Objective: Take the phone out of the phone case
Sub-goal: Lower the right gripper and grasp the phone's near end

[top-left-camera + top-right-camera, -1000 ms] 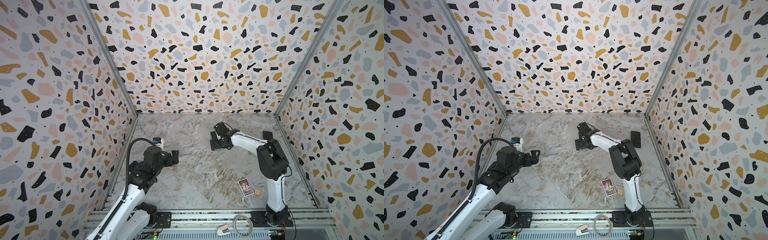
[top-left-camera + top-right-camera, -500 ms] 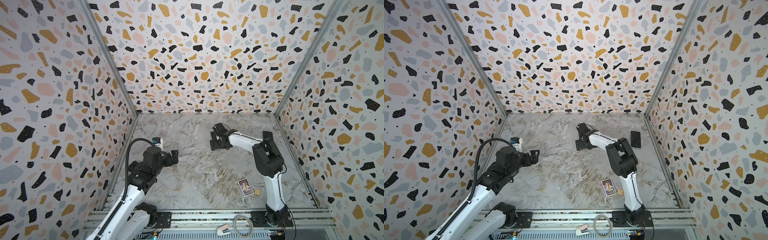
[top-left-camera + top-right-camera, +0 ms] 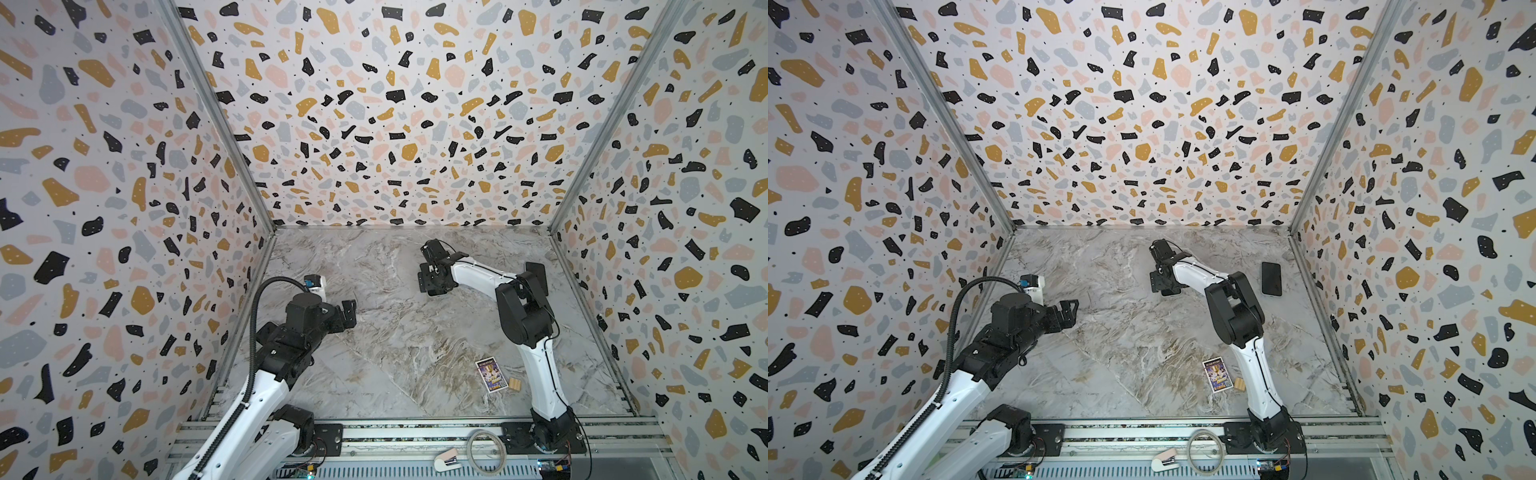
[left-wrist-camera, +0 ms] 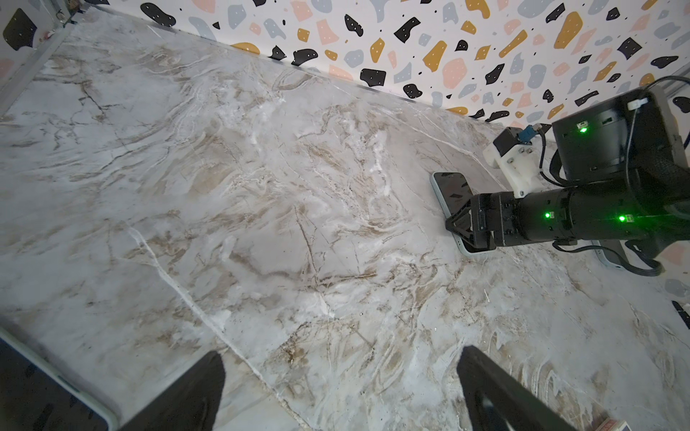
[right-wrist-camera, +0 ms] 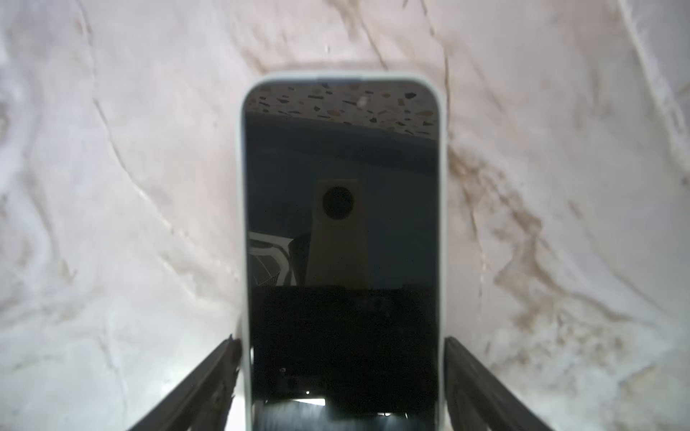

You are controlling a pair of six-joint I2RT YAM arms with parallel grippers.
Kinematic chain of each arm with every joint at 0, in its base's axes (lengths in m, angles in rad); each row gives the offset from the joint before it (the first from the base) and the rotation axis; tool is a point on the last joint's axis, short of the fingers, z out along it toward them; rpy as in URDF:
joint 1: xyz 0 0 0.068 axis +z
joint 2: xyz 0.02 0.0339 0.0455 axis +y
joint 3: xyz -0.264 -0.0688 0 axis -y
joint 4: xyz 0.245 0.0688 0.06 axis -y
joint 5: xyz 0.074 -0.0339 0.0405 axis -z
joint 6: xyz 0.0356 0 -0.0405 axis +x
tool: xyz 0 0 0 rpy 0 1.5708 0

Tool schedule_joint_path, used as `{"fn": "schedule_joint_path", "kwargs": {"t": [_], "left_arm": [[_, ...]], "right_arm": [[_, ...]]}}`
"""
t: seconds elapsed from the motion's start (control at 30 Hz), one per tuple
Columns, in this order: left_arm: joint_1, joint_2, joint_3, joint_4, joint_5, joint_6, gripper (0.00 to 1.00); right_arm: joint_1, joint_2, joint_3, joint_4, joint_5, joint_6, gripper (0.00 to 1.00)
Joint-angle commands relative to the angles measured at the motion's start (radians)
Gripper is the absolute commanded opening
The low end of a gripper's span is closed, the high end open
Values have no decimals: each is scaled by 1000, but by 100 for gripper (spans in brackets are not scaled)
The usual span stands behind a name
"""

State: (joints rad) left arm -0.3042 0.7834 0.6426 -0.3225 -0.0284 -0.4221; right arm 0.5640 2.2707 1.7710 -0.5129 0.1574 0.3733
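Observation:
The phone [image 5: 341, 231], dark screen up, sits inside a pale phone case [image 5: 442, 224] and lies flat on the marble table at centre back. My right gripper [image 5: 342, 339] straddles its near end, with one finger against each long side of the case. Both top views show the right gripper [image 3: 432, 282] [image 3: 1165, 282] pointing down and covering most of the phone. In the left wrist view the phone's far end [image 4: 450, 186] sticks out beyond it. My left gripper [image 3: 349, 309] [image 4: 339, 352] hovers open and empty over bare table at the left.
A second dark phone [image 3: 1271, 278] lies by the right wall. A printed card [image 3: 491, 375] and a small wooden block [image 3: 515, 383] lie front right, beside the right arm's base. A dark flat thing with a pale rim [image 4: 56, 392] shows beside the left gripper.
The right gripper's fingers have drawn in against the sides of the case, and the right arm's elbow has swung a little to the left. The left arm has not moved.

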Motion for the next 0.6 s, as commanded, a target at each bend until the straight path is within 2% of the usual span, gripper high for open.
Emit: {"fn": "schedule_joint_path", "kwargs": {"t": [0.0,0.23,0.37,0.57], "left_arm": [[-6,-13,5,5,-9,8,100],[-6,-14,2,7,-9,6,99],[-6,-12,2,12,-9,-1,100],[-6,1,-31,83,56,-65,100]], "right_arm": [[-10,9,50,-48,15,2,81],[-18,12,63,-58,13,1,73],[-18,0,47,-47,14,-2,65],[-18,-35,11,-9,16,-13,54]]}}
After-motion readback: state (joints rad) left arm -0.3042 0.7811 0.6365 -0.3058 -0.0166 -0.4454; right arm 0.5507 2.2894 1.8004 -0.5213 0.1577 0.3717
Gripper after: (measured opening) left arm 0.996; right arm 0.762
